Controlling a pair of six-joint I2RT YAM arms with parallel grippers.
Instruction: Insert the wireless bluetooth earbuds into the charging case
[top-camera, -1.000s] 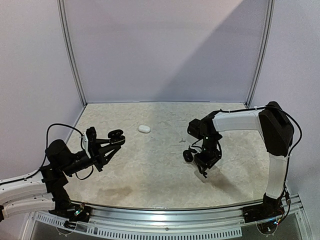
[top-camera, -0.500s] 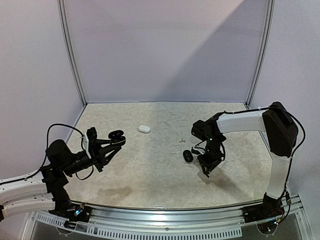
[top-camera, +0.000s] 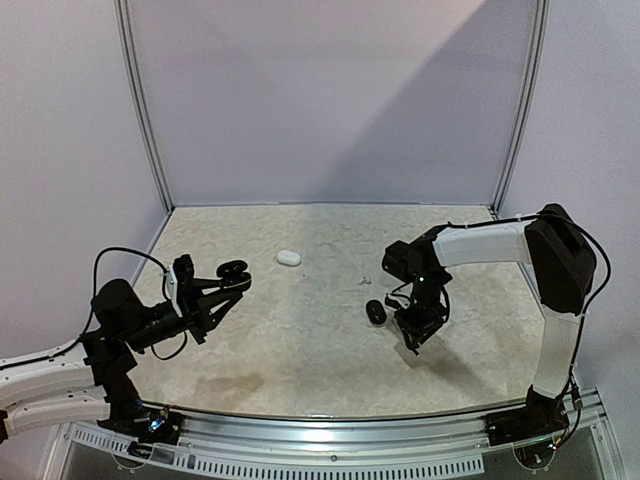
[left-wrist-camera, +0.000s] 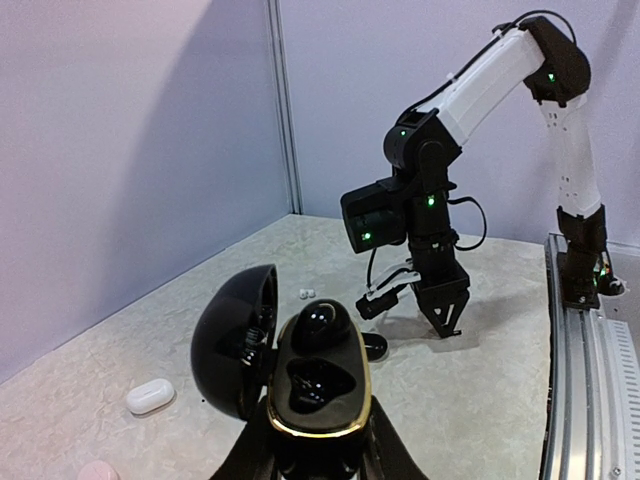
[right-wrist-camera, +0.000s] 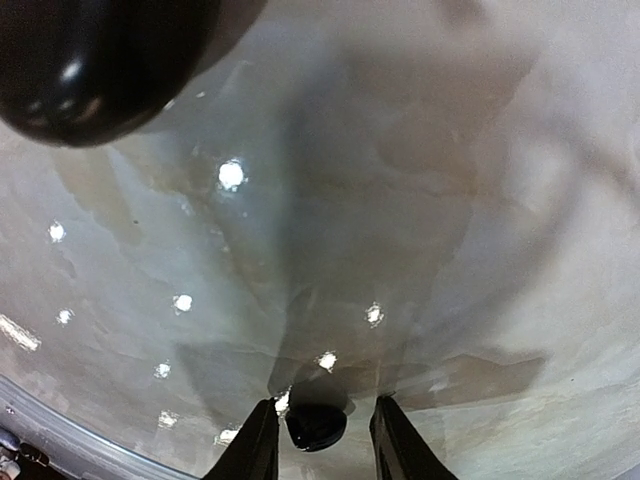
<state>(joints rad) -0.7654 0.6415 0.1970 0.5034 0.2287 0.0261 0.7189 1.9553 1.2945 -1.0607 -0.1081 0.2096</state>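
My left gripper (left-wrist-camera: 318, 452) is shut on an open black charging case (left-wrist-camera: 318, 385) with a gold rim, held above the table; it also shows in the top view (top-camera: 232, 270). One glossy black earbud (left-wrist-camera: 320, 325) sits in the case's far slot; the near slot is empty. My right gripper (right-wrist-camera: 322, 440) points straight down at the table (top-camera: 413, 338), open. Its fingers (right-wrist-camera: 260, 445) stand either side of a loose black earbud (right-wrist-camera: 314, 424) lying on the table. A tiny white earbud (top-camera: 361, 281) lies behind the right gripper.
A glossy black oval piece (top-camera: 375, 311) lies just left of the right gripper, and shows large at the top left of the right wrist view (right-wrist-camera: 90, 60). A closed white case (top-camera: 288, 258) lies at the middle back. A pink thing (left-wrist-camera: 95, 470) lies near the left gripper.
My right gripper has shifted a little to the right over the table. The left arm and the case have not moved.
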